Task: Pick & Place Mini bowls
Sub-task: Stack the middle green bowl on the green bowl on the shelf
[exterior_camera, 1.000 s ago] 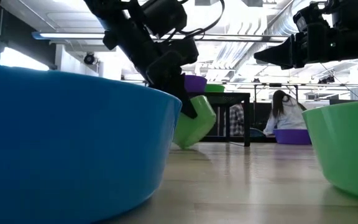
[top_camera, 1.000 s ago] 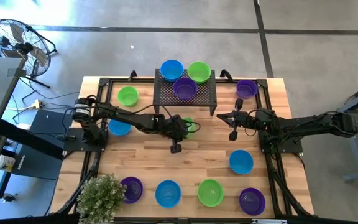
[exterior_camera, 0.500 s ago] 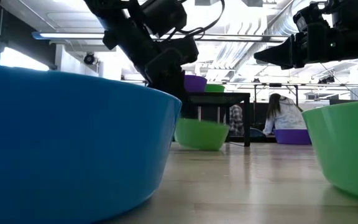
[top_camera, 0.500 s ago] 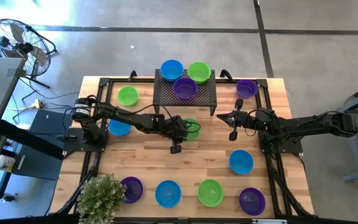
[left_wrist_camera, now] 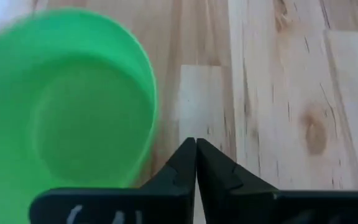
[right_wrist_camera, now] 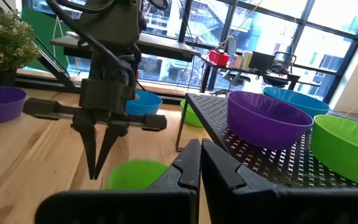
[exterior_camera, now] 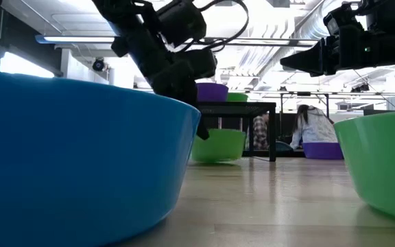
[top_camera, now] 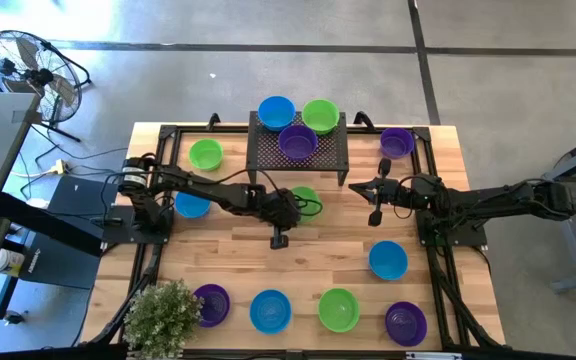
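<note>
Your left claw (left_wrist_camera: 196, 144) is pinched shut, empty, above the small round green plastic bowl (top_camera: 305, 200), which sits upright on the wooden bench (top_camera: 318, 262) before the black perforated metal rack (top_camera: 298, 160). Lift straight clear, avoiding its rim.

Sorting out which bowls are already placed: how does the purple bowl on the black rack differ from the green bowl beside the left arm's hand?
The purple bowl sits raised on the black rack; the green bowl sits on the wooden table in front of the rack. The shut left hand is beside the green bowl; no hand is near the purple one. Both stand upright and look the same size.
</note>
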Robot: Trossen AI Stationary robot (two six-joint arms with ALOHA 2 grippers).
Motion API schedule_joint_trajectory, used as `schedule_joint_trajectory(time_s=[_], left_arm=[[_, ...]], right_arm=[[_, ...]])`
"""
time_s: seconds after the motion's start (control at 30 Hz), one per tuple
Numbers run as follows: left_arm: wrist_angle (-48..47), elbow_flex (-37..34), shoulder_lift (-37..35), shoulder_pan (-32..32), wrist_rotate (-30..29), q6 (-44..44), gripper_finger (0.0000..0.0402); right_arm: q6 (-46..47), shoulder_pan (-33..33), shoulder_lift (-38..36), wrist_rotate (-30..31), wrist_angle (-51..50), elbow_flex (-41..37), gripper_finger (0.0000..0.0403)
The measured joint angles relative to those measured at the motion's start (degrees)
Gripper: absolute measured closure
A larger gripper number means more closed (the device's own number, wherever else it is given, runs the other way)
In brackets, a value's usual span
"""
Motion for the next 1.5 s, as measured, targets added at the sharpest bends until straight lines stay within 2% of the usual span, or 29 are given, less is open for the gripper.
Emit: schedule_joint_trajectory(time_s=[0.13, 0.33, 0.43, 0.5, 0.57, 0.77, 0.93, 1.07, 1.3, 1.5], left_arm=[[0.0, 0.0, 0.0, 0.0, -2.2, 0.1, 0.0389], [0.3, 0.0, 0.0, 0.0, -2.5, 1.1, 0.04], [1.0, -0.6, -0.3, -1.2, -5.4, 0.5, 0.0401], [2.5, -2.4, -2.3, -2.5, -8.2, 0.4, 0.0401], [8.1, -4.4, -4.3, -3.2, -8.7, 0.4, 0.0401], [25.7, -15.6, -11.4, -3.0, -5.1, -1.5, 0.0401], [36.5, -26.2, -19.3, -3.1, -3.6, -1.8, 0.0401], [43.5, -33.8, -25.5, -3.0, -4.4, -1.8, 0.0401], [51.0, -44.4, -34.8, 0.1, -4.8, -2.9, 0.0401], [58.0, -51.3, -39.5, 7.3, 2.6, -3.1, 0.0401]], right_arm=[[0.0, 0.0, 0.0, 0.0, 0.0, 0.0, 0.0402], [0.0, 0.0, 0.0, 0.0, 0.0, 0.0, 0.0402], [0.1, 0.0, 0.0, 0.0, 0.0, 0.0, 0.0402], [0.3, 0.0, 0.0, 0.0, 0.0, 0.0, 0.0401], [0.3, 0.0, 0.0, 0.0, 0.0, 0.0, 0.0402], [0.4, 0.0, 0.0, 0.0, -0.2, 0.0, 0.0401], [0.3, 0.1, 0.1, 0.1, 0.4, 0.0, 0.0402], [0.4, 0.2, 0.1, 0.4, 1.4, 0.0, 0.0402], [0.1, 2.9, 0.3, 5.5, 0.3, 2.5, 0.0402], [-1.5, 6.7, 1.8, 9.2, -12.4, 9.2, 0.0403]])
